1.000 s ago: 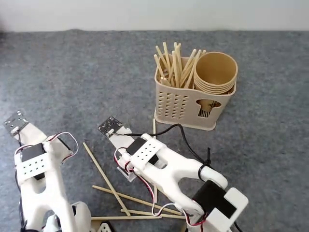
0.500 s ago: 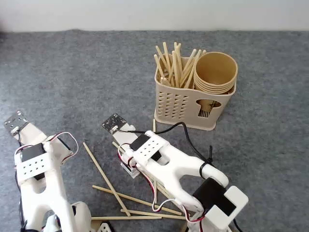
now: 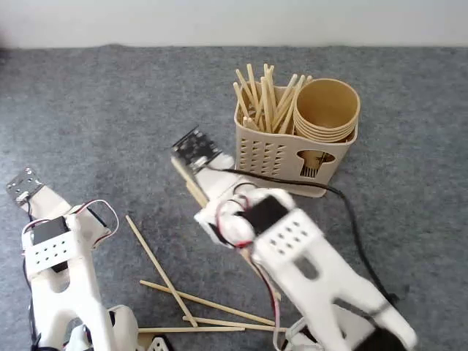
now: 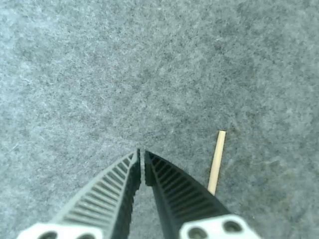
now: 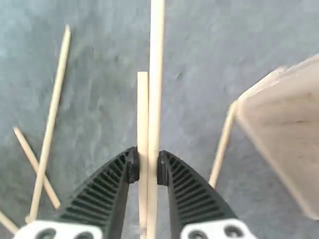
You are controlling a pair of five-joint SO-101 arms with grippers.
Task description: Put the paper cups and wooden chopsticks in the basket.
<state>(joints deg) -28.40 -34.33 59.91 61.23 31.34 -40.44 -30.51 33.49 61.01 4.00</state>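
Observation:
The beige basket (image 3: 281, 159) stands at the back right, holding a stack of paper cups (image 3: 327, 110) and several wooden chopsticks (image 3: 265, 99). My right gripper (image 5: 147, 162) is shut on two chopsticks (image 5: 150, 94), held above the carpet just left of the basket's (image 5: 284, 134) front corner; in the high view this gripper (image 3: 205, 191) sits there with a held chopstick (image 3: 189, 183) jutting out. Several loose chopsticks (image 3: 157, 269) lie on the carpet at the front. My left gripper (image 4: 142, 159) is shut on nothing, low at the front left (image 3: 29, 189), near one chopstick tip (image 4: 217, 162).
One more chopstick (image 5: 223, 144) lies right beside the basket wall. Grey carpet (image 3: 110, 124) covers the table, with open room at the left and back. The right arm's black cable (image 3: 351, 219) runs past the basket's front.
My right arm has lifted and swung toward the basket with the two chopsticks in its gripper. The left arm has not moved.

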